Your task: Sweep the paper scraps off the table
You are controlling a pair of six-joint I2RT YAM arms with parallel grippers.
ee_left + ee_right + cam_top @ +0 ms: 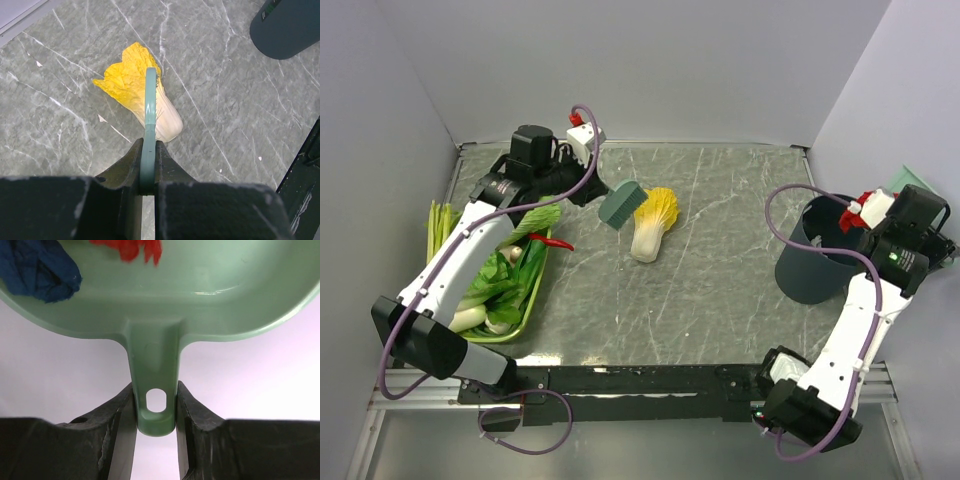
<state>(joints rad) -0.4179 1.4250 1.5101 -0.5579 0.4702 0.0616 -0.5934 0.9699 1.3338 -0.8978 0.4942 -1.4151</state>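
My left gripper is shut on the thin green handle of a small sweeper. In the top view the sweeper's dark green head hangs just left of the yellow-white napa cabbage. At the right edge, my right gripper is shut on the handle of a pale green dustpan, held by the dark bin. A dark blue paper scrap and a red one lie in the pan. Tiny white flecks dot the marble table.
A green tray of leafy vegetables sits at the left, with a slim red chili at its right rim. Green stalks lie against the left wall. The bin also shows in the left wrist view.
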